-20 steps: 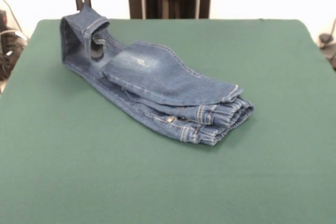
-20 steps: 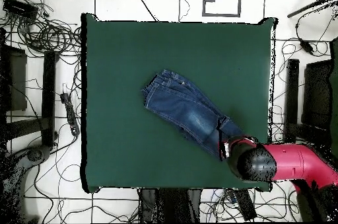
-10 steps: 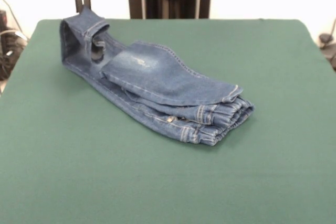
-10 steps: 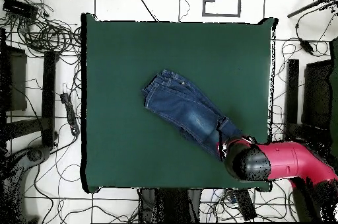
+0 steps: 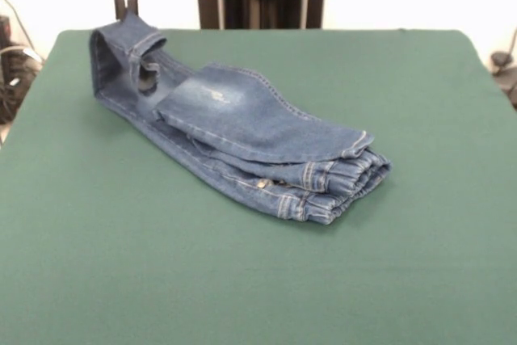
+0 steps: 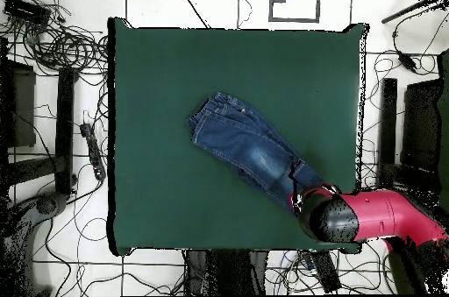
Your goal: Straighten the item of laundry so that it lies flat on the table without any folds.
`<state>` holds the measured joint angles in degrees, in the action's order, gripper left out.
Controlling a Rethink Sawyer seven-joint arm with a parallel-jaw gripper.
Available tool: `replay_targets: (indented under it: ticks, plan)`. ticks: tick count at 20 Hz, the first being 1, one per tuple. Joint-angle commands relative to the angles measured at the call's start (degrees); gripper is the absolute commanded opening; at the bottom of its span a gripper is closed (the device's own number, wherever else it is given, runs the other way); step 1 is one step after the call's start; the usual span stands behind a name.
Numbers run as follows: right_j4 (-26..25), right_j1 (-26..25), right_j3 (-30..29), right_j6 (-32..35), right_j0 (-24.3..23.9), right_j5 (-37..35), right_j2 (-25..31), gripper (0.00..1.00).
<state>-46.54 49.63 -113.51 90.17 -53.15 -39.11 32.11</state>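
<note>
The item of laundry [image 5: 242,127] is a small pair of blue jeans, lying doubled over on the green table [image 5: 404,280]. Its gathered waistband is stacked at the right end, and a faded leg panel lies folded across the top. At the far left corner, one leg end [image 5: 129,38] stands raised off the cloth in a loop. My gripper [image 5: 127,12] comes down from its red body and is shut on that hem. From overhead, the jeans [image 6: 245,146] run diagonally toward the red arm [image 6: 377,219], whose dark head hides the gripper.
The raised leg end is close to the table's corner and edge [image 6: 358,180]. Tangled cables [image 6: 53,48] cover the floor on the left, and dark stands [image 6: 412,127] are beside the right edge. Green cloth surrounds the jeans on all other sides.
The gripper and the held leg end have shifted slightly left in the front view. The rest of the jeans has not moved.
</note>
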Motion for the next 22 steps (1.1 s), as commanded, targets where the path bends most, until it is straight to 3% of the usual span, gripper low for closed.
replay_targets:
  ticks: [1,10,22]
  plan:
    - [1.63,2.58,-5.11,-16.34,0.09,-7.49,4.89,0.00]
    - [0.74,3.25,-4.87,-15.58,1.09,-9.41,4.83,0.00]
    - [-2.71,1.40,-4.60,-13.83,2.79,-6.73,4.51,0.00]
